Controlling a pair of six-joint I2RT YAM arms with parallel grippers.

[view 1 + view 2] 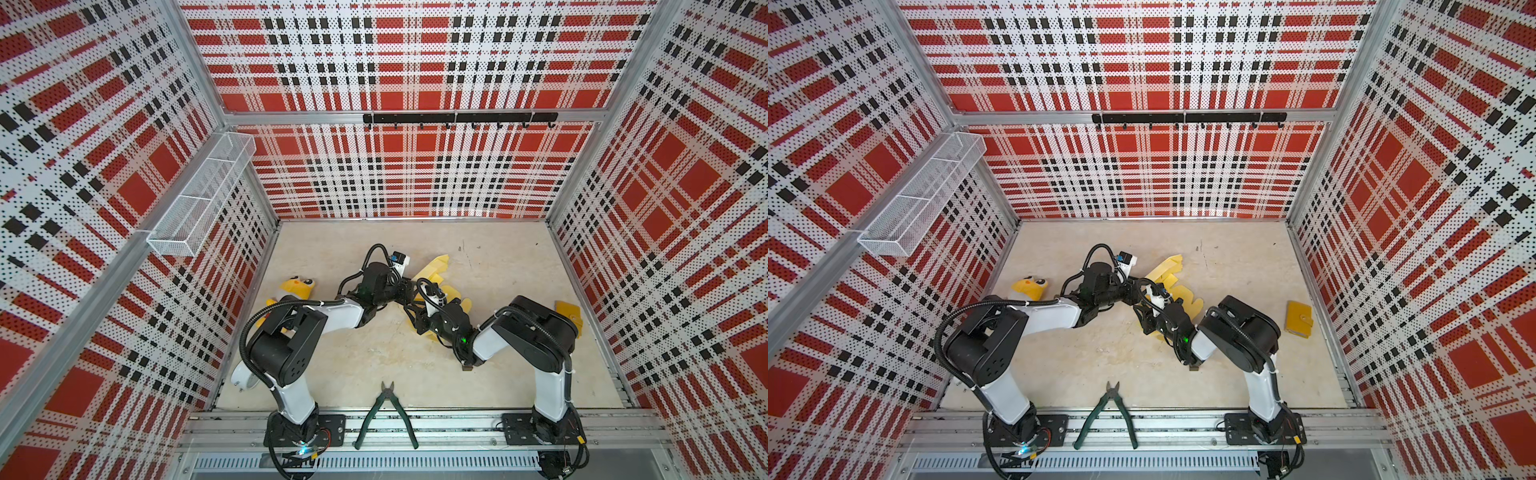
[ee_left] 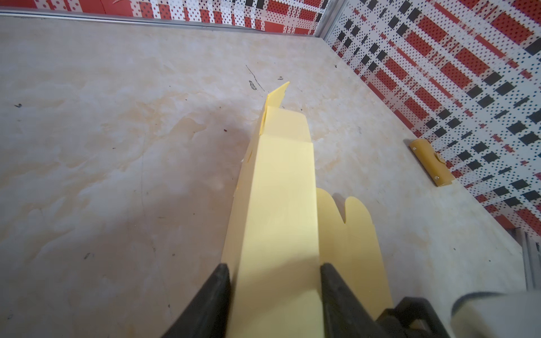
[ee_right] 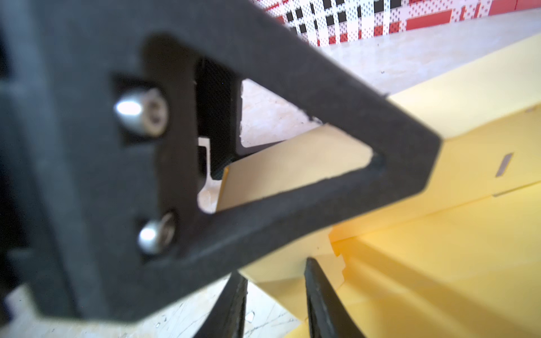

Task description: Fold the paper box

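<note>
The paper box [image 2: 281, 190] lies mid-bench [image 2: 117, 146], half-formed. The left fingers [image 2: 210, 301] clamp its raised wall panel. The right fingers [image 3: 320, 298] flank a tabbed corner flap, and I cannot tell whether they pinch it. The next move probably calls for tucking that flap inward gently while the left steadies the wall.

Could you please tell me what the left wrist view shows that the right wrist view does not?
Only the left wrist view: the left gripper clamped across a long panel of the paper box, and a small orange-yellow piece by the wall. Only the right wrist view: the right gripper, jaws apart around a box corner, and two screws on a black finger. Both: the box and the table.
</note>
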